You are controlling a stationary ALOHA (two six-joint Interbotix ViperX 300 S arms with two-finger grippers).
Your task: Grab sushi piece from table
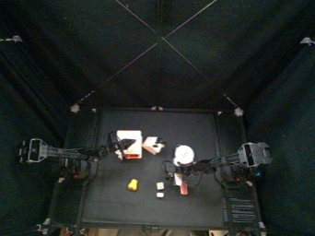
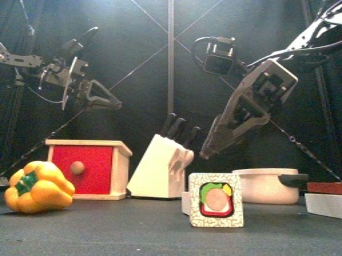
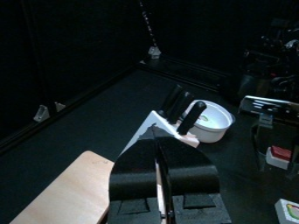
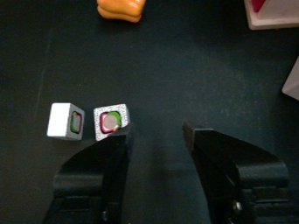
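Two sushi pieces lie on the black table (image 1: 110, 207) near its front. In the right wrist view one piece (image 4: 108, 121) has a green and red centre, and a second (image 4: 68, 120) lies on its side beside it. They also show in the top view (image 1: 160, 187), and one stands large in the front view (image 2: 215, 199). My right gripper (image 4: 156, 133) is open and hovers above the table, its fingertips still well higher than the pieces and not touching them. It also shows in the top view (image 1: 187, 171). My left gripper (image 3: 158, 171) is shut and empty, raised over the red box.
A yellow pepper (image 2: 38, 188) lies front left. A red box with a wooden top (image 2: 90, 167), a white knife block (image 2: 163, 165) and a white pot (image 2: 267, 185) stand mid-table. A red and white block (image 2: 325, 200) lies at the right.
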